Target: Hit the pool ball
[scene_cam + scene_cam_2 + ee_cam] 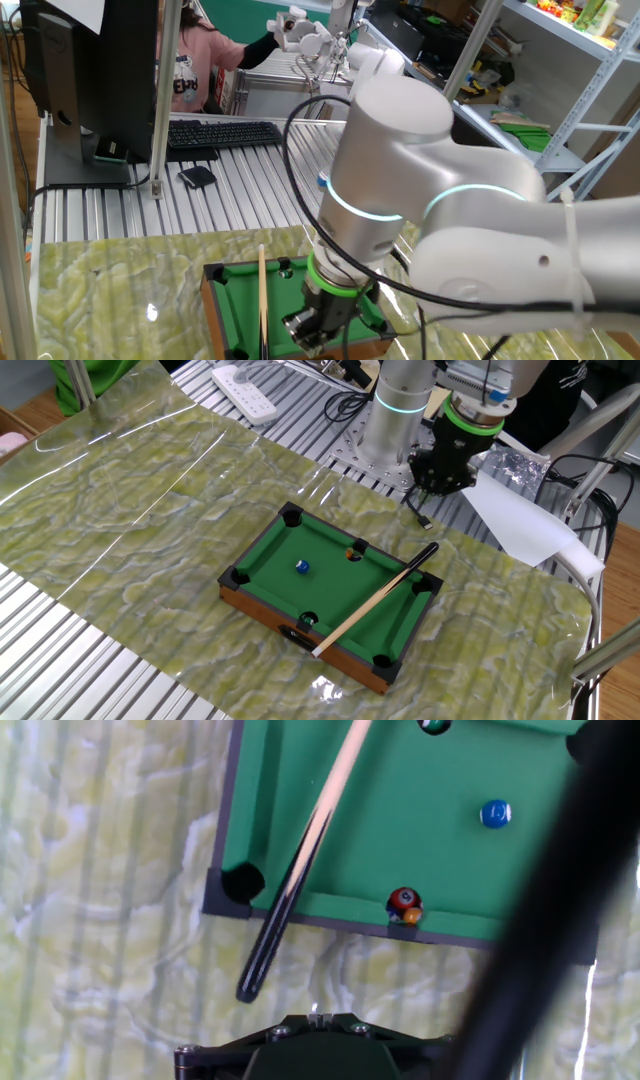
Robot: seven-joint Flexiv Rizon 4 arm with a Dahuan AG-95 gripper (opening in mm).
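Observation:
The pool ball (301, 566) is a tiny blue ball on the green felt of the miniature pool table (262, 549), left of centre. It also shows in the hand view (495, 814) at the upper right. The wooden cue stick (375, 598) lies diagonally across the table's right half, its dark butt sticking out over the rim (262, 960). My gripper (438, 482) hangs above the table's far side, beyond the cue's butt end, holding nothing that I can see. Its closed fingers show at the bottom edge of the hand view. In one fixed view the arm hides the ball.
A red ball (403, 899) and an orange ball (412, 916) sit at the far side pocket. A green ball (307, 619) sits at the opposite side pocket. A dark cable (540, 920) crosses the hand view. A keyboard (222, 133) lies behind on the metal bench.

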